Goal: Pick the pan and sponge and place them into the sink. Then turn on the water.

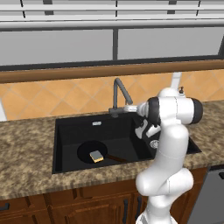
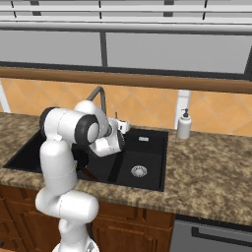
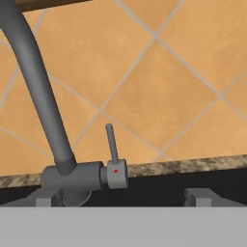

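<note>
Facing the faucet lever (image 3: 111, 144) — end effector (image 3: 123, 198) open, sponge (image 1: 96, 156) in pan (image 1: 89, 151)

Blk sink (image 1: 65, 144), yellow sponge (image 1: 96, 156)

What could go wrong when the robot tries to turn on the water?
The lever is thin and upright, so the open end effector might slide past it or only nudge it. It may also bump the faucet right beside the lever. If water runs, it may splash off the pan and sponge in the sink.
</note>
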Available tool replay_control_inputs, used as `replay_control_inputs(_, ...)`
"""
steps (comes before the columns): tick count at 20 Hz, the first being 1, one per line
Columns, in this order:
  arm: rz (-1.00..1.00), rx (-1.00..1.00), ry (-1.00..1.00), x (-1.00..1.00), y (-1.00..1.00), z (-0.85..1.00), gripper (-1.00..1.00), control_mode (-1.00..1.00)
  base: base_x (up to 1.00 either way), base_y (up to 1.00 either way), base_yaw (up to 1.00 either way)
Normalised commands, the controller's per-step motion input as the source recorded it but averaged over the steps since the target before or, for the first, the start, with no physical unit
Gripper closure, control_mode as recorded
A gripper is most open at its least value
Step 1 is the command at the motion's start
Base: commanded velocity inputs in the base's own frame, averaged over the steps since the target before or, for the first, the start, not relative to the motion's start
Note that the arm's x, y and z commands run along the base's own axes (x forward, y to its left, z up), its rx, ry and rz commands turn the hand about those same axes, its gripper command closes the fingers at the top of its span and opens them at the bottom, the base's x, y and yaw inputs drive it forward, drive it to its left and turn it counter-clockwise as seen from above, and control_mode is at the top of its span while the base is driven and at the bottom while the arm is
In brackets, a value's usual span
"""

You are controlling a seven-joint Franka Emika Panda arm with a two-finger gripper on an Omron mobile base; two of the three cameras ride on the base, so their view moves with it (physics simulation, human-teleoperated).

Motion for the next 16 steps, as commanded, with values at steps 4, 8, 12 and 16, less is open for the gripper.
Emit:
replay_control_inputs(4,0.07,0.01,-0.07,0.1,-0.02,-0.13,-1.0,-1.0,0.0,0.0,0.0)
replay_control_inputs(8,0.08,0.03,-0.09,0.09,-0.13,-0.06,-1.0,-1.0,0.0,0.0,0.0)
replay_control_inputs(12,0.05,0.05,-0.09,0.08,-0.22,-0.08,-1.0,-1.0,0.0,0.0,0.0)
replay_control_inputs(16,0.04,0.04,-0.07,0.08,-0.25,-0.16,-1.0,-1.0,0.0,0.0,0.0)
